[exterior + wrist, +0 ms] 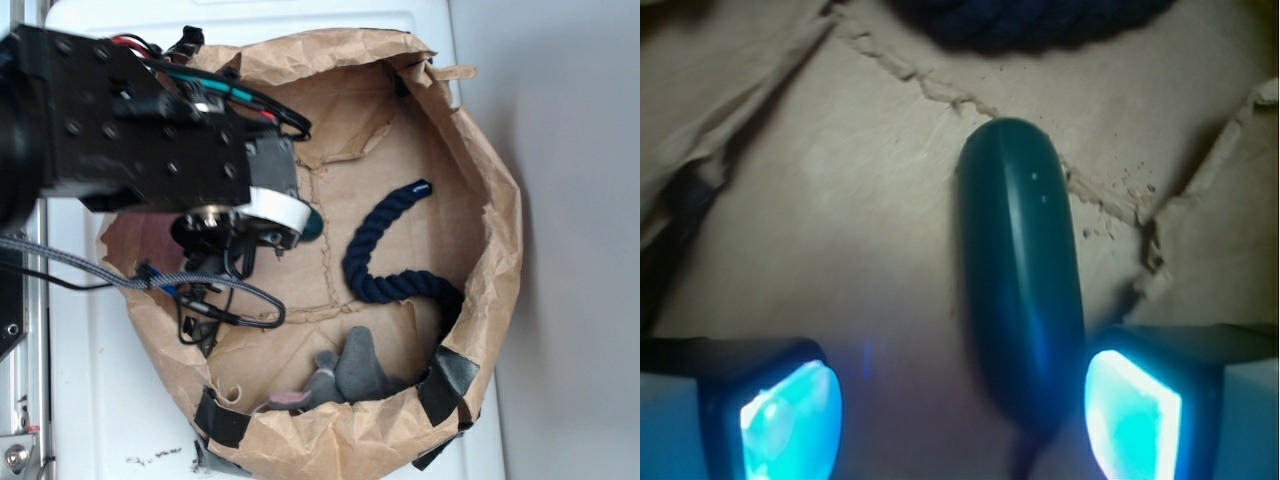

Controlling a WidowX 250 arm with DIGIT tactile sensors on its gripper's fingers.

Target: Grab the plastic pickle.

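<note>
Jaws: your gripper [960, 415] stands spread, its two glowing pads [790, 420] either side of the pickle's near end, the right one close against it, the left one apart.
Pickle: the plastic pickle [1020, 270] lies lengthwise on the brown paper floor [840, 230], running away from you.
Rope: the navy rope [385, 250] curls just beyond its far tip.
Plush: the grey plush toy [350, 375] sits against the paper wall.
Container: the torn paper basket [500, 230] rests on your white surface [90, 400].

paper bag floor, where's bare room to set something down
The paper bag has bare floor in its upper middle, between the top wall and the navy rope. It is crowded on the left, where the gripper straddles the plastic pickle, and at the bottom near the grey plush toy.
</note>
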